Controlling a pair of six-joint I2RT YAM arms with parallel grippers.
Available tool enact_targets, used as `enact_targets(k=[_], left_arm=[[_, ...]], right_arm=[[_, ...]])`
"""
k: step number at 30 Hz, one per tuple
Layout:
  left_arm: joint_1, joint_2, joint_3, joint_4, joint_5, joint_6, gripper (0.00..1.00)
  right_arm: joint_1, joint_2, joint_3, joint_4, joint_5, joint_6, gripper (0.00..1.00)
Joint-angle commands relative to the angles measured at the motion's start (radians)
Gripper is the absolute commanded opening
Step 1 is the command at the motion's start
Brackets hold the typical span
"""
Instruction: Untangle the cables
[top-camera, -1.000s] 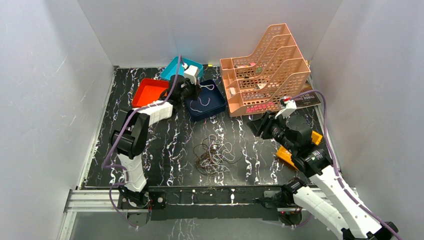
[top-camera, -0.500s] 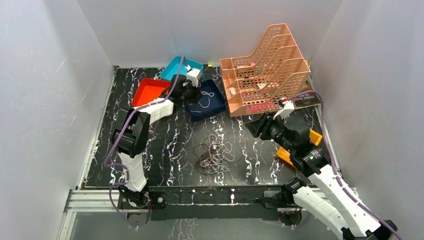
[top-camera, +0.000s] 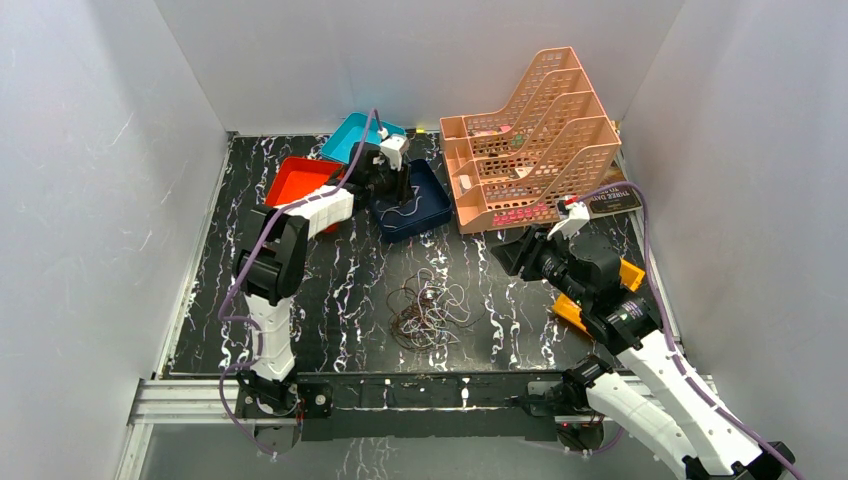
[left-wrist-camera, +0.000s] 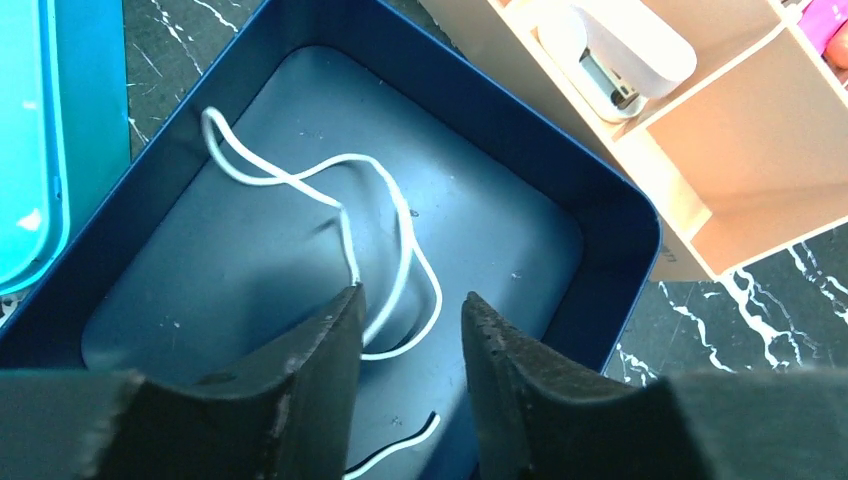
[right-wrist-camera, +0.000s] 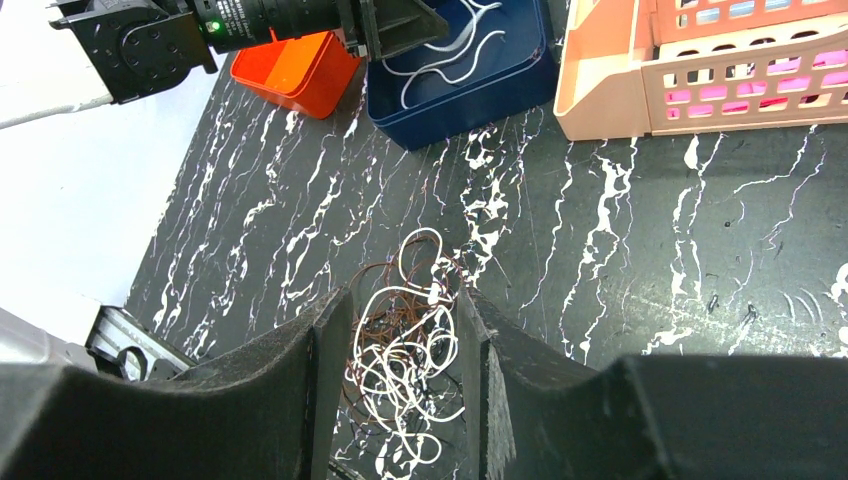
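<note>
Cables (top-camera: 430, 312) lie bunched mid-tabletop (top-camera: 330, 285), well short of the navy tray (left-wrist-camera: 520, 130). Right tool (right-wrist-camera: 403, 297) hangs above the bunch, fingers apart, empty. Left tool (left-wrist-camera: 410, 300) hovers in the tray, fingers parted over a loose white strand (left-wrist-camera: 212, 125).

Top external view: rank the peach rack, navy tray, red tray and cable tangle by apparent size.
1. peach rack
2. navy tray and cable tangle, too alike to rank
3. red tray, partly hidden

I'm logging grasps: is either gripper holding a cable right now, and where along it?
Nothing is held. The left gripper stands open over the white cable in the navy tray; the right gripper hangs open above the cable tangle.
</note>
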Motion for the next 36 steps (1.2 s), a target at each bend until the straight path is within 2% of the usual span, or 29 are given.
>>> enact_targets(k=[1,8,11,18,27,33,36], left_arm=[[0.005,-0.044,0.018,-0.027,-0.005,-0.003,0.43],[0.005,-0.098,0.0,-0.034,-0.046,-0.001,0.55],[0.005,-0.121,0.001,-0.047,-0.065,-0.012,0.66],[0.005,-0.173,0.025,-0.104,-0.092,-0.032,0.82],[0.005,-0.282,-0.009,-0.179,-0.088,-0.074,0.86],[-0.014,-0.439,-0.155,-0.198,-0.04,-0.135,0.85],[-0.068,-0.534,-0.245,-0.213,-0.09,-0.155,0.85]], right_arm=[[0.001,-0.011,-0.001,0.038,0.011,0.005,0.52],[0.003,-0.006,-0.002,0.045,0.001,0.007,0.52],[0.001,-0.009,-0.006,0.045,0.003,0.007,0.52],[0.001,-0.012,-0.007,0.043,0.003,0.009,0.52],[0.001,-0.013,-0.005,0.032,0.02,-0.003,0.52],[0.002,-0.01,-0.004,0.017,0.022,-0.028,0.52],[0.003,0.009,0.001,0.002,-0.013,-0.049,0.52]])
